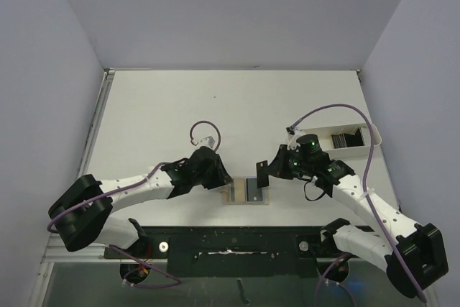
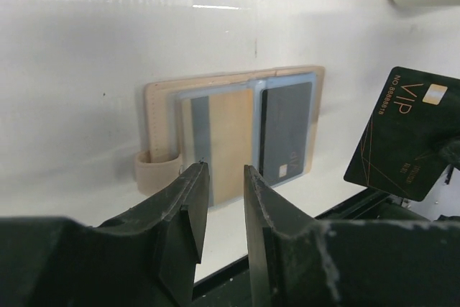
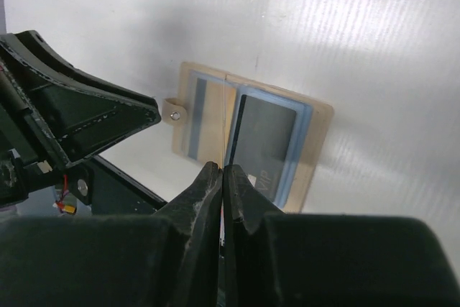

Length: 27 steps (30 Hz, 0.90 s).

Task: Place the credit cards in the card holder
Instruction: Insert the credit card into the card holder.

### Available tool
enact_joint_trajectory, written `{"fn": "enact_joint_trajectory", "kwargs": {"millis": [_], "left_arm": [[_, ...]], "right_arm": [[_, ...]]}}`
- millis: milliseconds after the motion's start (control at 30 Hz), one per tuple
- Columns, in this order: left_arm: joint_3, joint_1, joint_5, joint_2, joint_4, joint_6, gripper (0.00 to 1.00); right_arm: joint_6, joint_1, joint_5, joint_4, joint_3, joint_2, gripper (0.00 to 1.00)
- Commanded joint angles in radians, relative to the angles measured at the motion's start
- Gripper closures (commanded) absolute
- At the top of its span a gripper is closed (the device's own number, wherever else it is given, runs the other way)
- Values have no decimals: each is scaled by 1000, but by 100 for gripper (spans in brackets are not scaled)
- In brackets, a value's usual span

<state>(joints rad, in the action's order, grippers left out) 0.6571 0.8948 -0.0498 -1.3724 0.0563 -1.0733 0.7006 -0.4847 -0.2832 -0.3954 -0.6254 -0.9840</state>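
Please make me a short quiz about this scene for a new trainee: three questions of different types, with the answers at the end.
1. True or false: the card holder lies shut on the table.
2. The right hand is: A. open and empty; B. shut on a card; C. shut on the card holder.
3. Which word is printed in large letters on the card that is held in the air?
Key: 1. False, it lies open. 2. B. 3. VIP.
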Motion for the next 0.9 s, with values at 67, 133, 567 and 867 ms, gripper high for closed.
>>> {"fn": "enact_joint_trajectory", "kwargs": {"millis": [67,133,567,867], "left_arm": [[19,-10,8,-36,43,55,71],[17,-10,22,-56,39,55,71],[4,-6,-17,-44,100,66,72],[-27,-6,-12,-45,95,57,71]], "right_arm": [[43,-49,-79,208,29,-85,99],[50,-55,-87,237,41,-122,98],[61,-80,-117,332,80,-259,100],[57,-80,-143,367,103,-306,100]]}}
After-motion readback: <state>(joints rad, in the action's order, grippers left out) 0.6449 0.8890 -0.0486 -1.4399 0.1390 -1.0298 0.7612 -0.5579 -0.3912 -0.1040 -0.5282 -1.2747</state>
